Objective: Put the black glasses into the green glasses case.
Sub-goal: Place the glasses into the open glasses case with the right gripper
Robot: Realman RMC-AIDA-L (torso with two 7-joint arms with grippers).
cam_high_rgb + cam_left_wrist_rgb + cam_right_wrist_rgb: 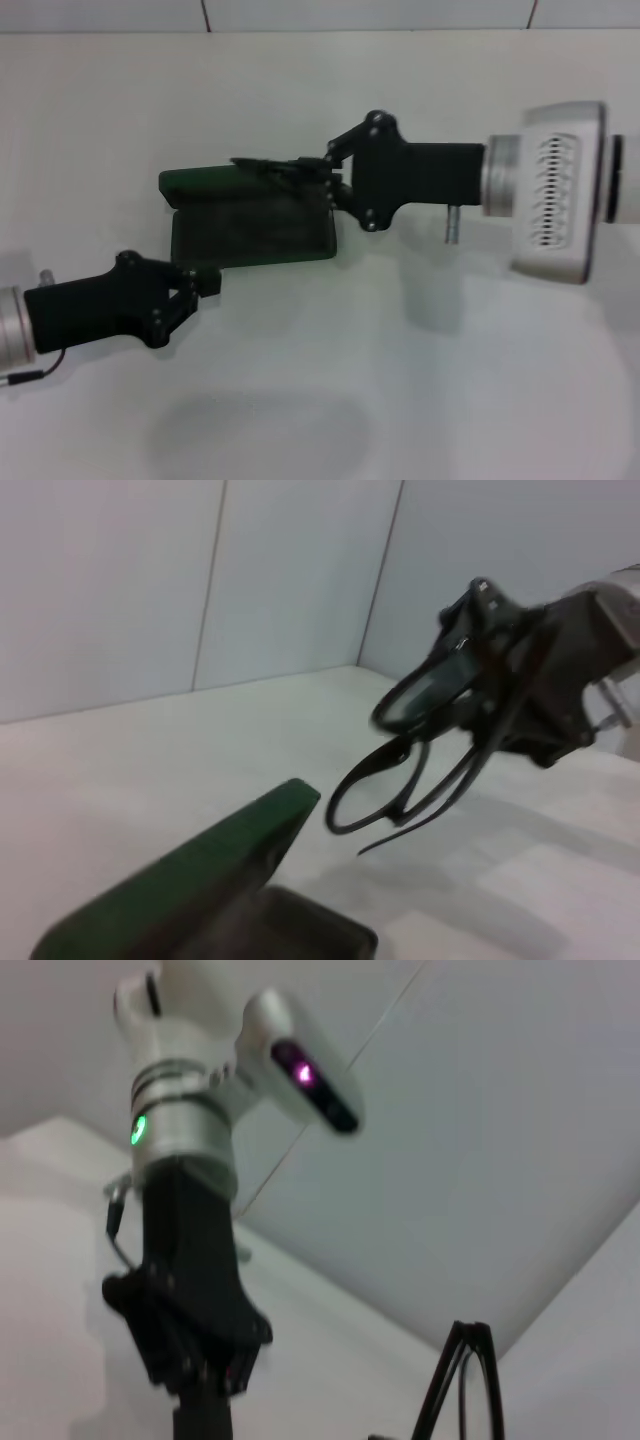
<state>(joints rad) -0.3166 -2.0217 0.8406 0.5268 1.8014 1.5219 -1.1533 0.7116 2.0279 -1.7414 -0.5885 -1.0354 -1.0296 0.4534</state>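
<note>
The green glasses case [252, 228] lies open at the table's middle, its lid [200, 182] raised on the far side. The lid [200, 870] also fills the near part of the left wrist view. My right gripper [335, 182] comes in from the right, shut on the black glasses [275, 168]. It holds them in the air over the case's far edge. The glasses [420, 760] hang with their temple arms drooping downward, clear of the lid. My left gripper [203, 282] is moving above the table by the case's front left corner.
The white table [420, 400] stretches around the case, with a wall seam behind it. My left arm [190, 1260] stands tall in the right wrist view, beside a sliver of the glasses [465, 1380].
</note>
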